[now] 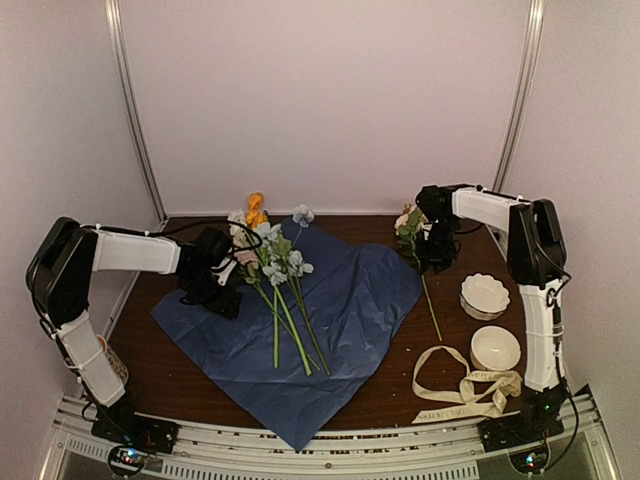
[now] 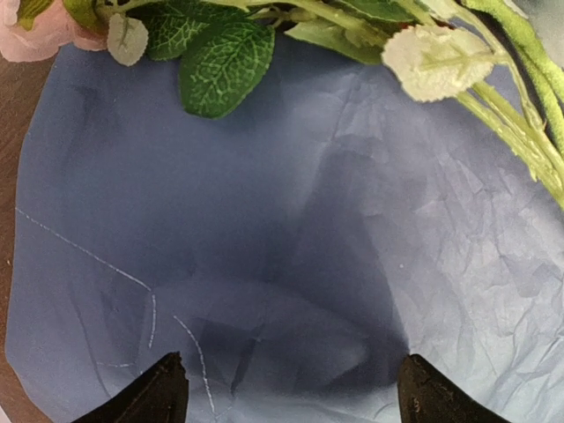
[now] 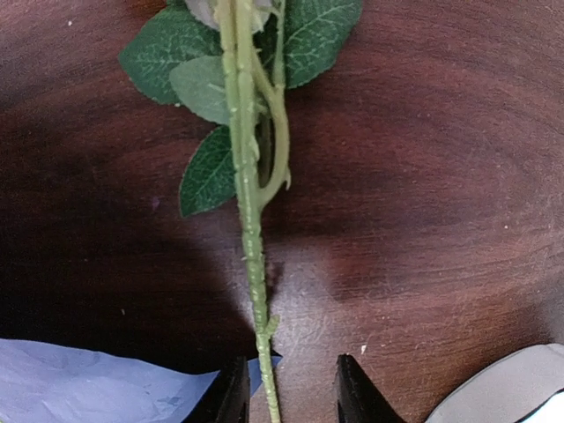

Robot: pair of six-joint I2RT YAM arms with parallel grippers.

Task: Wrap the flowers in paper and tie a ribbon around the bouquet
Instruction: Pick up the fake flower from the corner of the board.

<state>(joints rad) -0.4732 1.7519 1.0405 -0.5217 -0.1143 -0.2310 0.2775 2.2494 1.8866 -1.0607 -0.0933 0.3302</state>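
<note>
The paper (image 1: 350, 300) lies flat on the table (image 1: 380, 400), with most flowers (image 1: 275, 265) across its far-left part. Over bare paper the left end effector (image 2: 291, 370) hangs wide open, only its tips showing. Off the paper's right edge, the right end effector (image 3: 289, 374) straddles a single stem (image 3: 251, 229), jaws slightly apart and not clamped. The stem's bloom is still attached. The ribbon (image 1: 465, 390) lies off the paper's near-right edge.
</note>
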